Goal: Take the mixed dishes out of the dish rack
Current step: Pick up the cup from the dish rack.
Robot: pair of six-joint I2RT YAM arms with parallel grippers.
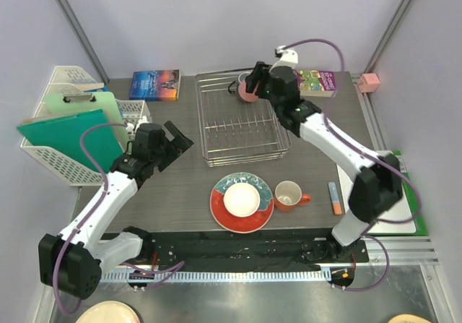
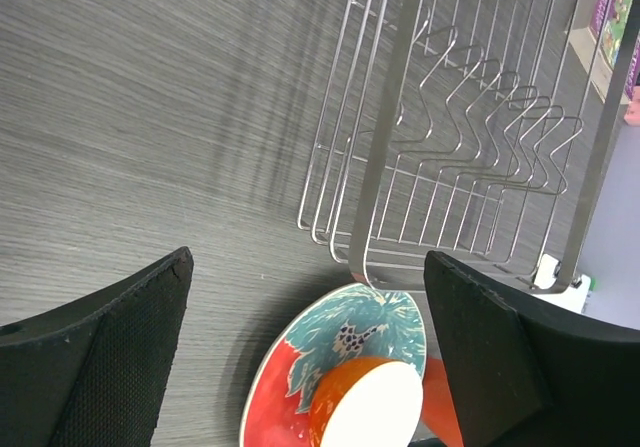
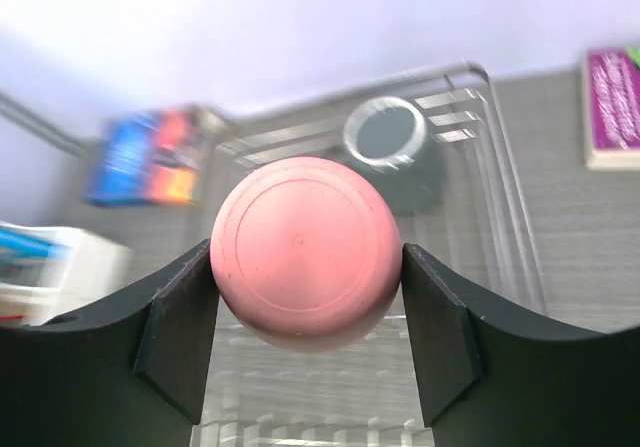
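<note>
2 arms work over the dark worktop (image 1: 173, 193); 3 dishes already sit outside the rack, 2 are at its far end.

Far left: white lattice basket (image 1: 54, 160) w/ a green clipboard (image 1: 68, 129) leaning in it. Next over, the left gripper (image 2: 308, 267) hangs above bare worktop just left of the dish rack (image 1: 245, 161), jaws spread wide, nothing btwn them. Its wrist cam looks down on the rack's near corner and the plate edge. A blue book (image 1: 154, 84) lies at the far edge, left of the rack.

The rack's silver wire prongs stand upright and are mostly bare. At its far end the dark grey mug (image 3: 392, 152) sits inside, mouth down. Just beside it is the pink cup (image 3: 300, 232), pinched btwn the fingers of the right gripper (image 3: 307, 259), base facing the wrist cam. Can't tell if the cup touches the wire or hangs clear of it.

Near side of the rack: teal plate (image 1: 220, 209) w/ red-orange rim lies flat on the worktop, w/ the small bowl (image 1: 242, 200) upright on it. Just right of the plate is the orange mug (image 1: 289, 195), upright, handle pointing right. Further right lies an orange-and-blue marker (image 1: 334, 198). A purple book (image 1: 316, 82) lies at the far edge, right of the rack.
</note>
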